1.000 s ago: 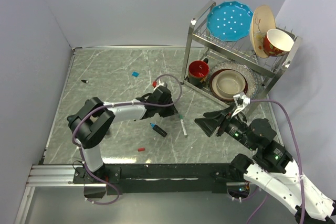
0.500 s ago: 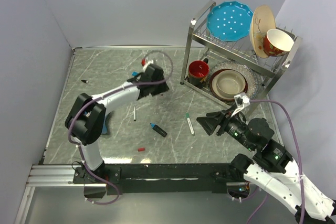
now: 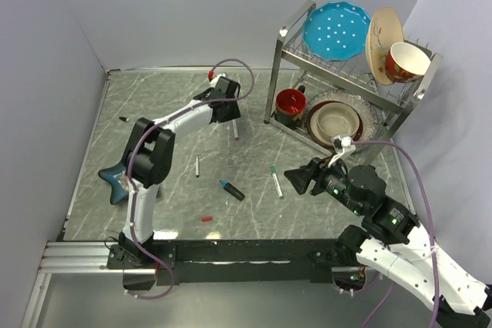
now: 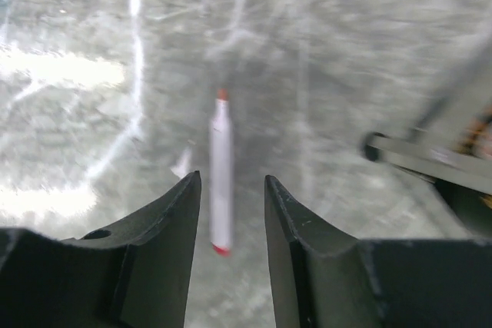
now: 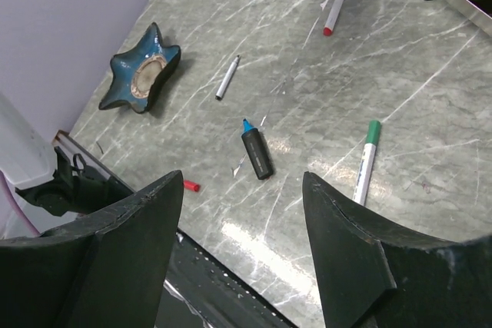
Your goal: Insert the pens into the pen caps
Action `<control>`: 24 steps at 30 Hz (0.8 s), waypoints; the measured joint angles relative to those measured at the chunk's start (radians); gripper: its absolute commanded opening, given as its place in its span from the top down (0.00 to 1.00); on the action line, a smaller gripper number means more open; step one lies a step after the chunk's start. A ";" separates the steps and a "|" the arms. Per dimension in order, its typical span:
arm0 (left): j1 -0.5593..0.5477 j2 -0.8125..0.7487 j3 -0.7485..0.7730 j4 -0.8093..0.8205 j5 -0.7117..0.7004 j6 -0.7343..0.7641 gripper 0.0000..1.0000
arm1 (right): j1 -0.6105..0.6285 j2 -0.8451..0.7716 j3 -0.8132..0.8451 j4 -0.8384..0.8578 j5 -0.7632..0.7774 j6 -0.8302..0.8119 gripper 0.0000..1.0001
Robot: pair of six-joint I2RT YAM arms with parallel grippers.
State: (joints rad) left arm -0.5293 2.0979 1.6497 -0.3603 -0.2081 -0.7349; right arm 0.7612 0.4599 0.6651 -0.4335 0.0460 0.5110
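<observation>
Status: left gripper [image 4: 231, 180] parted, empty, by red pen [image 4: 221, 167]; right gripper [image 5: 240, 178] spread, empty.
You grip mid-barrel: light, stiff, probably slick.

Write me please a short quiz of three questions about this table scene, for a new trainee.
1. True or false: the red pen lies on the table, not held by the left gripper.
2. Which lies nearest the right gripper? A black pen, B green pen, C blue pen.
3. What colour is the loose cap near the table's front edge?
Key: 1 true; 2 B; 3 red.
</observation>
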 measured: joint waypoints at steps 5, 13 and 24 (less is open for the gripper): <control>0.015 0.101 0.081 -0.052 -0.018 0.038 0.59 | 0.000 0.016 0.000 0.014 0.000 -0.005 0.31; 0.014 0.159 0.124 -0.078 -0.022 0.072 0.59 | 0.000 0.034 0.000 0.028 0.000 -0.008 0.32; 0.014 0.209 0.185 -0.097 -0.031 0.096 0.65 | 0.000 0.041 0.000 0.029 0.001 -0.008 0.33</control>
State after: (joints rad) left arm -0.5148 2.3070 1.8351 -0.4568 -0.2390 -0.6392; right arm 0.7612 0.5007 0.6651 -0.4042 0.0471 0.5030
